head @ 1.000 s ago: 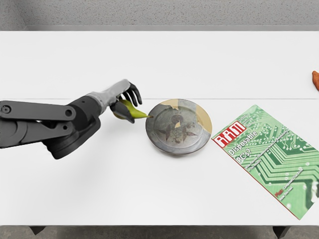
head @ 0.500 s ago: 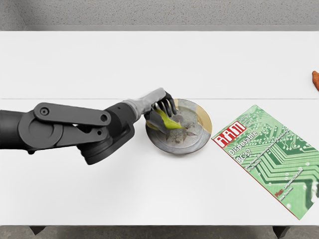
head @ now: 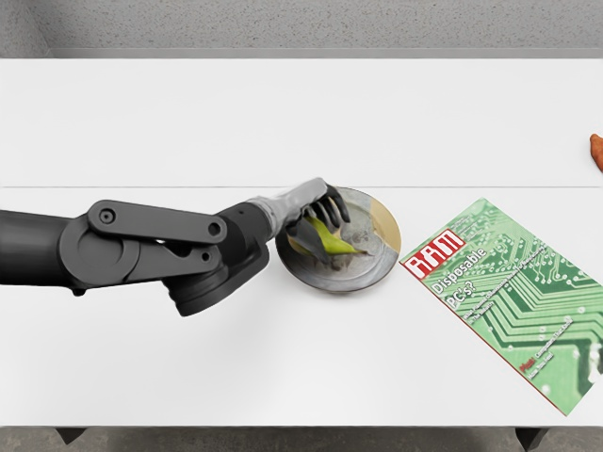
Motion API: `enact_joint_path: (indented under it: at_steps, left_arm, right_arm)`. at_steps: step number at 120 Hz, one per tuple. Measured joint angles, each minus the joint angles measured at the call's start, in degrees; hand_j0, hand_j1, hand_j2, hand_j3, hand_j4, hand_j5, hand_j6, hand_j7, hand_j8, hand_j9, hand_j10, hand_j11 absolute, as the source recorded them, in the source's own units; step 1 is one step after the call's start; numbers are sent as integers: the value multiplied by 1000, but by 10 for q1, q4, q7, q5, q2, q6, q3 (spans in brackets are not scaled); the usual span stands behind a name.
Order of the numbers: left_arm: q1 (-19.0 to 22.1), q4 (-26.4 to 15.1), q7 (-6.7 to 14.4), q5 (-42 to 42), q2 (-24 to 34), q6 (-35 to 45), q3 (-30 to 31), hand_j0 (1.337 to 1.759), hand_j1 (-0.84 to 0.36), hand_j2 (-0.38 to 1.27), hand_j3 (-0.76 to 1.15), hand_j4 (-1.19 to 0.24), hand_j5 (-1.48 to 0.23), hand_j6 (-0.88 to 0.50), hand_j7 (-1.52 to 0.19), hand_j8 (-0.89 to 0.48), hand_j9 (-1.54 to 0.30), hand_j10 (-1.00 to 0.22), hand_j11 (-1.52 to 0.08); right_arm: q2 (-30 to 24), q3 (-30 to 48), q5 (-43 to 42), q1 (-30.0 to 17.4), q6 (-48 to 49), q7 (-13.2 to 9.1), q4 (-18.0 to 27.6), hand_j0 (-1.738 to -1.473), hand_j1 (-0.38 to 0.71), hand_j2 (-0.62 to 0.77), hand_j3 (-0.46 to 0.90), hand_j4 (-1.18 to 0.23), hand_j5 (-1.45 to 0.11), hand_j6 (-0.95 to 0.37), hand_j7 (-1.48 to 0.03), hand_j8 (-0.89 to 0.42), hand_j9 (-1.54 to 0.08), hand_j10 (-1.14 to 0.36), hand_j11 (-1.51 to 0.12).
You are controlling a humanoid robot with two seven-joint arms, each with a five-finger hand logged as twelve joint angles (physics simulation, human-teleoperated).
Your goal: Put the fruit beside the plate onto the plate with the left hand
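A grey round plate (head: 372, 259) with a tan patch sits at the middle of the white table. The yellow-green fruit (head: 332, 241) is over the plate's left half, its pointed end toward the plate's centre. My left hand (head: 320, 215) reaches in from the left and is shut on the fruit, its dark fingers curled over the fruit's top. I cannot tell whether the fruit touches the plate. The right arm does not show.
A green magazine (head: 509, 297) with a circuit-board cover lies right of the plate, close to its rim. A small orange object (head: 596, 151) is at the right edge of the table.
My left arm carried the fruit rightward from beside the plate to over its left half, and in the last half second it shifted slightly further right and lower.
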Motion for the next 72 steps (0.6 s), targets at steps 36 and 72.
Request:
enact_joint_path:
  at_steps: [36, 72]
  left_arm:
    - [-11, -2, -1, -46, 82, -64, -88, 1658, 193, 79, 0, -157, -201, -151, -202, -131, -203, -134, -203]
    - [60, -22, -9, -261, 418, -452, -211, 1658, 302, 21, 0, -45, -58, -44, -58, -40, -59, -40, -59]
  right_arm:
    - [0, 0, 0, 0, 0, 0, 0, -1658, -329, -4, 0, -17, -22, -16, -22, -17, -22, -17, -22]
    - [0, 0, 0, 0, 0, 0, 0, -1658, -329, -3, 0, -16, -22, -16, -22, -16, -22, -16, -22]
